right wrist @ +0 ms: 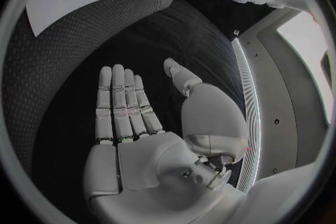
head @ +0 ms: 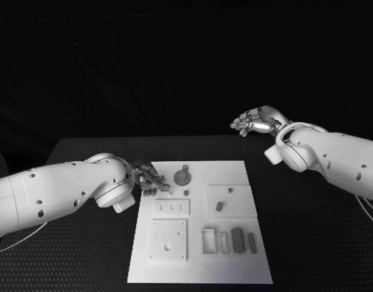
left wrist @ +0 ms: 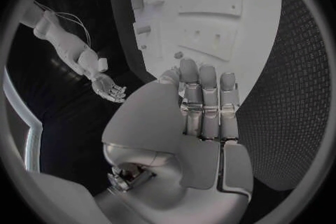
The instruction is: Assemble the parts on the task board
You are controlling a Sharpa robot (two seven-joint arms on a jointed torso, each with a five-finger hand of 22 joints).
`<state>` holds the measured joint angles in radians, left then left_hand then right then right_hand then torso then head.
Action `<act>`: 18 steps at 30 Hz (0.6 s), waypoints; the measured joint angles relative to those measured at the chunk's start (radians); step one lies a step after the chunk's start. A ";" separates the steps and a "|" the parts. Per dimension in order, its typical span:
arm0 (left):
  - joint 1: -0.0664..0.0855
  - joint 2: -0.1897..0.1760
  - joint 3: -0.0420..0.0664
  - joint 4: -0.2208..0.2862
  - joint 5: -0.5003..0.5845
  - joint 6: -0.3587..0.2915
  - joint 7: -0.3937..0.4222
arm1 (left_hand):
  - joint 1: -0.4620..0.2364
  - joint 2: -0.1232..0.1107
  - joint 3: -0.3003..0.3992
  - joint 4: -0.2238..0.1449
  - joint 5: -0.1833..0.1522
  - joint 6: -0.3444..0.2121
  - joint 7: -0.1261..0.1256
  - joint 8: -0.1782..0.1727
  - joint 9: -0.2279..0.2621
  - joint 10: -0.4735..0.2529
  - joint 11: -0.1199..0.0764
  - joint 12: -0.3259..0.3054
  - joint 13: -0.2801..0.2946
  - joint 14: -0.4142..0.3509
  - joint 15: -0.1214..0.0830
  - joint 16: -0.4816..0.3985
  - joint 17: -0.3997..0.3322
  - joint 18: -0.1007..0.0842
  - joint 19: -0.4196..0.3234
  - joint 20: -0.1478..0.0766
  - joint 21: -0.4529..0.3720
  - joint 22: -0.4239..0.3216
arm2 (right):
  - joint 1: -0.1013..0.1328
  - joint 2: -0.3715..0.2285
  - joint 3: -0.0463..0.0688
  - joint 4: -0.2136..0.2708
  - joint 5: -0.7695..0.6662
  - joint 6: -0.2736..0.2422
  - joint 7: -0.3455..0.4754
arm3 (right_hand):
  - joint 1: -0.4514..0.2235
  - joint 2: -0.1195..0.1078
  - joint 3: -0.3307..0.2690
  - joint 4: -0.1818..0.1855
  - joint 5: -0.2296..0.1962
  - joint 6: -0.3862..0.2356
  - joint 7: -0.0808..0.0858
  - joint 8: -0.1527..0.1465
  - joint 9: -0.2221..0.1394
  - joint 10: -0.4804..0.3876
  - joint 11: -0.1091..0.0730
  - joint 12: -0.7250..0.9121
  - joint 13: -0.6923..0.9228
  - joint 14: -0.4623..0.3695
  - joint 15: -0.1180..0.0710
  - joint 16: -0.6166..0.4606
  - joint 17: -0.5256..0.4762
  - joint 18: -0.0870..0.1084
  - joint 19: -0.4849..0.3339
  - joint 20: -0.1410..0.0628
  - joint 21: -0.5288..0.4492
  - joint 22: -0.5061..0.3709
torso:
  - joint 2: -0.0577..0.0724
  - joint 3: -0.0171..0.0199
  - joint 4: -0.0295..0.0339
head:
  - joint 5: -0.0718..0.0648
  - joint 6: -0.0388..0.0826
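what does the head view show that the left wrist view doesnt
Head view alone: the whole board with its near end, where a row of upright grey bars stands, and the round gear-like part at the far end.

Left wrist view alone: the left hand's palm side, fingers bent towards the thumb, most likely holding something.

Both: the board's raised plates with small holes, the left hand at the board's left edge, and the right hand raised off the board, holding nothing.

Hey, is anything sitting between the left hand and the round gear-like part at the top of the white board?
Nothing visible does. The left hand hovers at the task board's left edge, and the round part lies just beyond it, with only bare white board between them.
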<state>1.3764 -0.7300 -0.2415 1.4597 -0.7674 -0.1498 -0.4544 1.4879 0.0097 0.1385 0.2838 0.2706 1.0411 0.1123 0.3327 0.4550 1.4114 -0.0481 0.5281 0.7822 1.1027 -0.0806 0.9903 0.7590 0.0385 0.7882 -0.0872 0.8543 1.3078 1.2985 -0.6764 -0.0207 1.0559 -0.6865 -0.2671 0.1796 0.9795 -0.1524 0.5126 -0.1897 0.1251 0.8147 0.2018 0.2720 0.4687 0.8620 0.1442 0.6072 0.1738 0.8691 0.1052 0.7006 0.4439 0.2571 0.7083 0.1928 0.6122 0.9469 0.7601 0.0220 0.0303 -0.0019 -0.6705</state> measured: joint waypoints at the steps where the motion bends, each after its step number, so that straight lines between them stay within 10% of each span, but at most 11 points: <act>1: 0.000 -0.001 0.000 0.004 -0.011 -0.006 -0.005 | -0.004 -0.004 0.000 0.000 0.013 0.002 0.002 0.005 0.000 0.000 0.000 0.007 0.002 0.002 -0.002 0.006 -0.002 0.000 0.000 0.000 0.005 0.000 | 0.001 0.000 0.000 -0.001 0.004 0.004 0.001 | -0.003 0.003 -0.001 -0.001 0.004 -0.003 -0.003 0.000 -0.001 0.003 0.003 -0.024 -0.014 -0.005 0.008 -0.026 -0.010 0.000 -0.009 0.004 -0.016 -0.009 | 0.000 0.0001 0.0000 | 0.000 -0.001; 9: -0.003 -0.004 0.000 0.039 -0.085 -0.047 -0.038 | -0.029 -0.029 0.006 0.002 0.093 0.018 -0.001 0.013 0.000 0.022 -0.022 0.075 0.029 0.034 -0.030 0.071 -0.011 0.000 0.021 -0.007 0.060 0.000 | 0.002 0.002 0.000 0.002 0.027 0.028 0.008 | -0.007 0.007 -0.008 -0.008 0.012 -0.010 -0.009 0.009 -0.014 0.076 0.015 -0.202 -0.100 0.017 0.029 -0.163 -0.044 -0.001 -0.017 0.014 -0.090 -0.045 | 0.001 -0.0006 -0.0012 | 0.001 -0.016; 18: -0.006 0.006 0.000 0.061 -0.113 -0.055 -0.058 | -0.063 -0.028 0.011 0.003 0.108 0.030 -0.012 0.026 0.000 0.036 -0.036 0.138 0.050 0.048 -0.052 0.129 -0.023 0.000 0.032 -0.011 0.107 0.000 | 0.003 0.008 0.000 0.001 0.033 0.033 0.010 | -0.003 0.010 -0.012 -0.006 0.016 -0.010 -0.009 0.009 -0.019 0.087 0.018 -0.224 -0.104 0.017 0.029 -0.183 -0.044 -0.002 -0.021 0.018 -0.101 -0.045 | -0.001 -0.0006 -0.0026 | -0.002 -0.032</act>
<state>1.3700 -0.7239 -0.2412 1.5206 -0.8808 -0.2050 -0.5125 1.4250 -0.0185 0.1499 0.2866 0.3786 1.0712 0.1007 0.3583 0.4552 1.4477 -0.0844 0.6660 0.8318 1.1509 -0.1324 1.1193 0.7364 0.0384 0.8205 -0.0981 0.9614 1.3075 1.3019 -0.6681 -0.0210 1.0570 -0.6536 -0.2338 0.1892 0.9769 -0.1420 0.5010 -0.1959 0.1406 0.8052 0.1925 0.2809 0.4501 0.9492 0.1624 0.3835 0.0703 0.8863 0.1337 0.5179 0.3997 0.2554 0.6874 0.2107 0.5110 0.9020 0.7594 0.0214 0.0277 -0.0038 -0.7026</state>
